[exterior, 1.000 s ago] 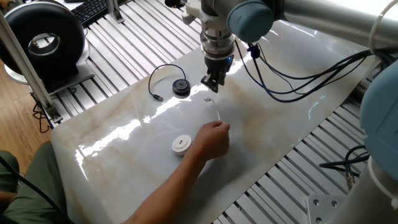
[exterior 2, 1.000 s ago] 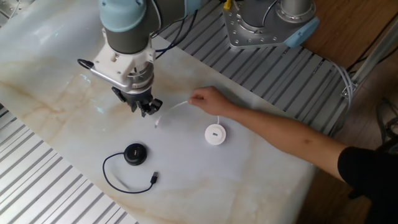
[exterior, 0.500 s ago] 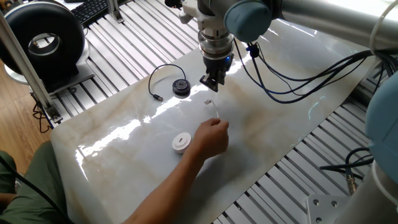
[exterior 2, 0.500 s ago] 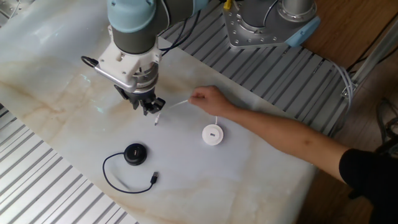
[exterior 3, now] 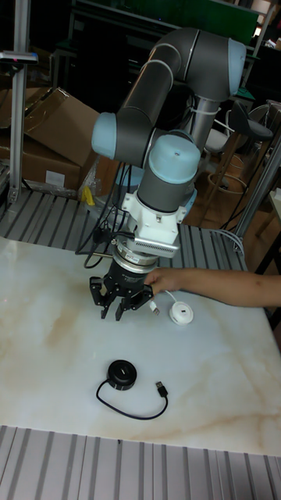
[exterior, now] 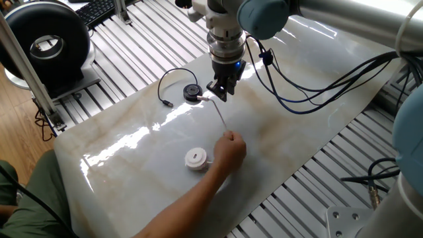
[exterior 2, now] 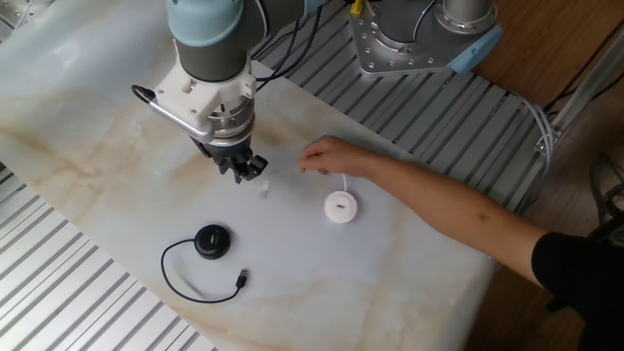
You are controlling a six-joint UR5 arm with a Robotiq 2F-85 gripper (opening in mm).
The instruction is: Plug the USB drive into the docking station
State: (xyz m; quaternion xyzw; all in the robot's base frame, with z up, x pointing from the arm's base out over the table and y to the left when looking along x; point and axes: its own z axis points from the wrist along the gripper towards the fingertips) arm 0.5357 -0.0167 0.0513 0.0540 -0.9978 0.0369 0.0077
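The USB drive is a white round puck (exterior: 195,158) (exterior 2: 339,207) (exterior 3: 181,313) lying on the marble table. Its thin white cable (exterior: 221,119) runs up through a person's hand (exterior: 231,149) (exterior 2: 327,156). The small white plug (exterior 2: 263,187) (exterior 3: 156,287) hangs in the air just beside my gripper (exterior: 220,91) (exterior 2: 244,174) (exterior 3: 115,311), not between its fingers. My gripper hovers above the table with a narrow gap between the fingers and nothing in them. The docking station, a black puck (exterior: 192,92) (exterior 2: 213,241) (exterior 3: 122,373), lies close by with its black cable and dark plug (exterior 2: 242,280) (exterior 3: 161,388).
The person's forearm (exterior 2: 448,210) reaches across the table from the side. A black round device (exterior: 46,39) and a keyboard (exterior: 99,10) stand off the table. Ribbed metal rails (exterior 2: 88,302) border the marble top (exterior: 297,139). Dark robot cables (exterior: 310,92) hang over it.
My gripper has barely moved. The person's hand has drawn the white cable taut and nudged the white puck; the white plug now hangs beside my fingers.
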